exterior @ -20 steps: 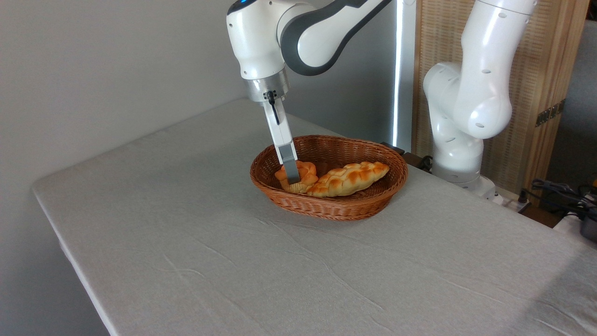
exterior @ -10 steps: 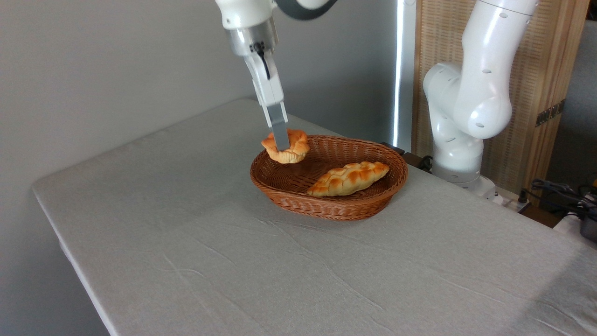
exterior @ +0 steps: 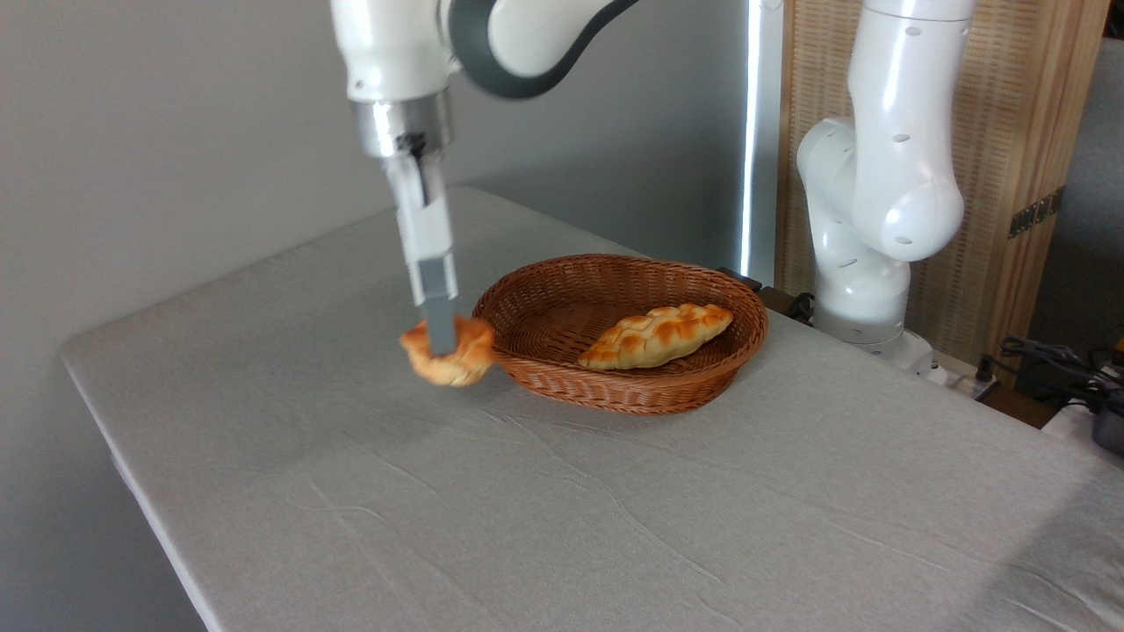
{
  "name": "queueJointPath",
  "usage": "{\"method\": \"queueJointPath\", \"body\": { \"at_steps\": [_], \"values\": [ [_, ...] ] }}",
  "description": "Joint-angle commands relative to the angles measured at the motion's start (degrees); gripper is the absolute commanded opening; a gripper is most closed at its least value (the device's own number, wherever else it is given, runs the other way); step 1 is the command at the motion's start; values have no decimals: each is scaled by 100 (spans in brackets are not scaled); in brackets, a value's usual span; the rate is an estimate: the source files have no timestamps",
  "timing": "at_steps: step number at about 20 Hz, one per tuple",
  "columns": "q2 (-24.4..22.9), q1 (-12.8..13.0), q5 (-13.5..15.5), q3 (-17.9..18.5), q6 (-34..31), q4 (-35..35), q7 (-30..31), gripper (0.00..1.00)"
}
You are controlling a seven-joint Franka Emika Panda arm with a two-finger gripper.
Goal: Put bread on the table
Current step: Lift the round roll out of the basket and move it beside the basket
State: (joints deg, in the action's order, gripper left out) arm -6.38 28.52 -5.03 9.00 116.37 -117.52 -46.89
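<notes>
Gripper (exterior: 438, 338) was closed on the bun (exterior: 449, 353), fingers pinching it from above. Bun hung just left of the basket (exterior: 620, 386), outside its rim, low over the grey cloth surface (exterior: 527, 509); contact with the surface couldn't be told. Braided loaf (exterior: 656, 335) lay inside the basket. Arm came down from the top of frame.

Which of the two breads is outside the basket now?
The small round knotted bun, held in the gripper left of the wicker basket. The longer braided loaf lies inside the basket.
</notes>
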Motion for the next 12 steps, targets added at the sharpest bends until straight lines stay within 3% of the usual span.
{"method": "queueJointPath", "body": {
  "at_steps": [1,2,3,4,5,12],
  "values": [
    [584,66,-156,32,517,309,-31,40],
    [672,66,-156,23,632,309,-31,47],
    [725,66,-165,32,763,291,-22,60],
    [734,66,-165,41,799,282,-22,77],
    [761,58,-165,58,800,265,-22,100],
    [937,31,-156,50,835,282,-303,100]
  ]
}}
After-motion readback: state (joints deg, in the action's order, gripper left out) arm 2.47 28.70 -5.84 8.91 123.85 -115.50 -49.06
